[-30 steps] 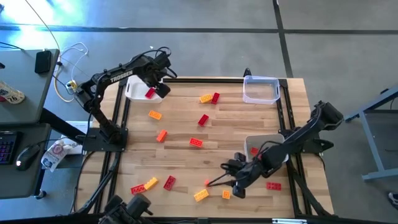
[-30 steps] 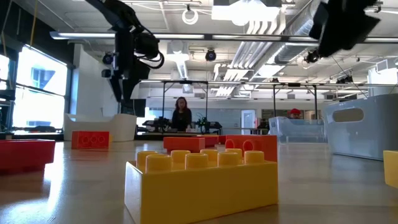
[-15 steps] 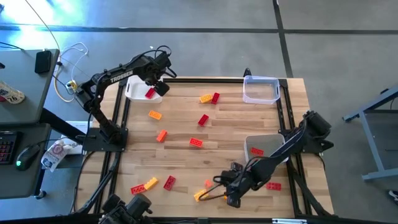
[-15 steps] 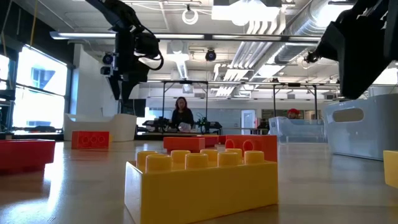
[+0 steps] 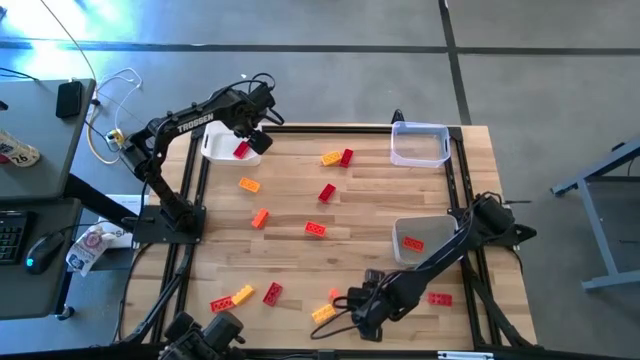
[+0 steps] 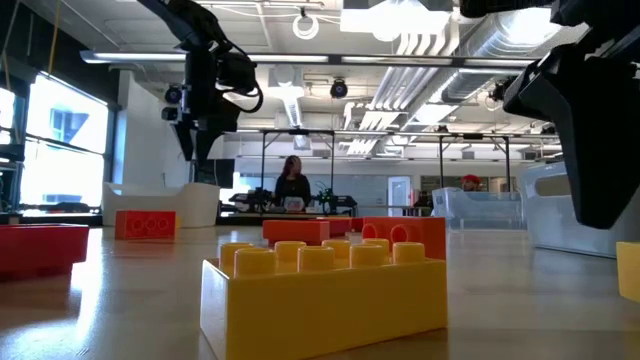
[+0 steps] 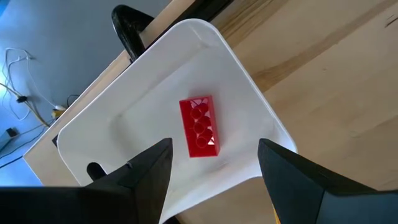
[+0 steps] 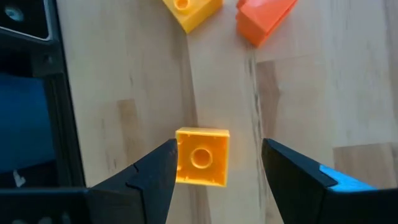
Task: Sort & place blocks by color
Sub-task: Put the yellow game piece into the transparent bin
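Block (image 7: 200,126) in tray (image 7: 106,130); other blocks (image 5: 316,229) scattered on table (image 5: 370,195).

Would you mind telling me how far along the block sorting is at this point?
Early days. Done: one red block lies in the white tray under the open left tool, and another red block sits in the grey tray. In hand: the open right tool is poised over a small yellow block, not yet gripped. Left: about a dozen blocks scattered on the table; the clear tray looks empty.

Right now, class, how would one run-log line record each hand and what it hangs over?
left hand: open, above red brick in white tray | right hand: open, over small yellow brick on table, not gripped
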`<state>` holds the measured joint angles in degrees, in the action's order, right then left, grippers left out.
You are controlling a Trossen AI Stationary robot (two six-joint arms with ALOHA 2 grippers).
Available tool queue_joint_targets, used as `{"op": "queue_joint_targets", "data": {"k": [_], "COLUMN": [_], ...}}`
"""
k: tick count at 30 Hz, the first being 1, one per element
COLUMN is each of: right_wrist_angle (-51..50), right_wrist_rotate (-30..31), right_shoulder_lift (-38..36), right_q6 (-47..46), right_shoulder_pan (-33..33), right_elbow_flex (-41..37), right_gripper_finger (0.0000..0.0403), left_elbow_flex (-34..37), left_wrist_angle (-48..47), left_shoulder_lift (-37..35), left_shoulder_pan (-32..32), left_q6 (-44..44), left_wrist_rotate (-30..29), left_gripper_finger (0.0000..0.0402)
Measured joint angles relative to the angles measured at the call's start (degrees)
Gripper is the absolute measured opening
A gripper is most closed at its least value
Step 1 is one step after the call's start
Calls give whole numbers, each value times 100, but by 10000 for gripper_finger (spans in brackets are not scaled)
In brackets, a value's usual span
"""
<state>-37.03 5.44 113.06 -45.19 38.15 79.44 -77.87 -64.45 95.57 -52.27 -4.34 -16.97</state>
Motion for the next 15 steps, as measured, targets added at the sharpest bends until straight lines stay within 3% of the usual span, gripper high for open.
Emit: {"op": "queue_joint_targets", "data": {"k": [15], "right_wrist_angle": [111], "right_wrist_rotate": [-34], "right_shoulder_lift": [207], "right_q6": [-441], "right_shoulder_pan": [149], "right_elbow_flex": [2], "right_gripper_finger": [220], "left_elbow_flex": [-2], "left_wrist_angle": [4], "left_shoulder_lift": [0], "left_shoulder_pan": [9], "left_q6": [0], "left_wrist_rotate": [7], "left_gripper_finger": [223]}}
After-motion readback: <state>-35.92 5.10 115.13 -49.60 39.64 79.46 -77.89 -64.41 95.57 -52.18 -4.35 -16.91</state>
